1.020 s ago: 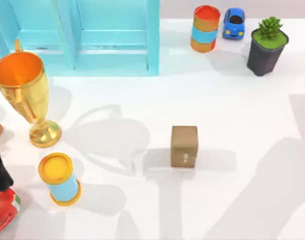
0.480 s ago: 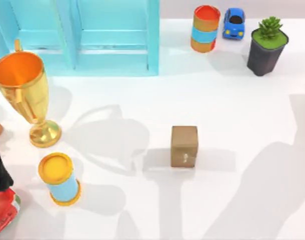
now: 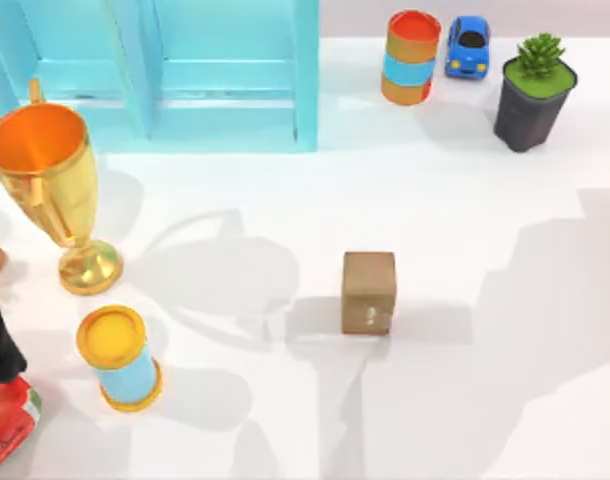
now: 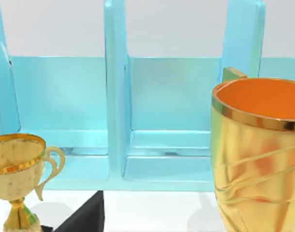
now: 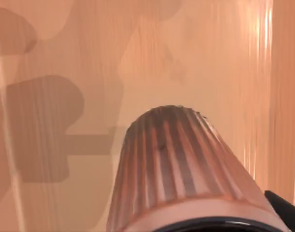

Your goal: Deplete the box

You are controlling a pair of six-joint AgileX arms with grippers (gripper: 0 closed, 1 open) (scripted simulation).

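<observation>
Whether my left tool or my right tool is spread or pressed together, I cannot tell from here. The box (image 3: 369, 291), brown and with its top shut, sits alone on the white surface (image 3: 465, 210), well to the right of the gold trophy (image 3: 47, 180) and a little nearer the front edge. Behind the trophy stands the blue shelf (image 3: 185, 70), and just in front of it a yellow-lidded can (image 3: 120, 356).

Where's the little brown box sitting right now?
In the top view the brown box stands alone near the table's middle, slightly right of centre, well below the blue shelf.
</observation>
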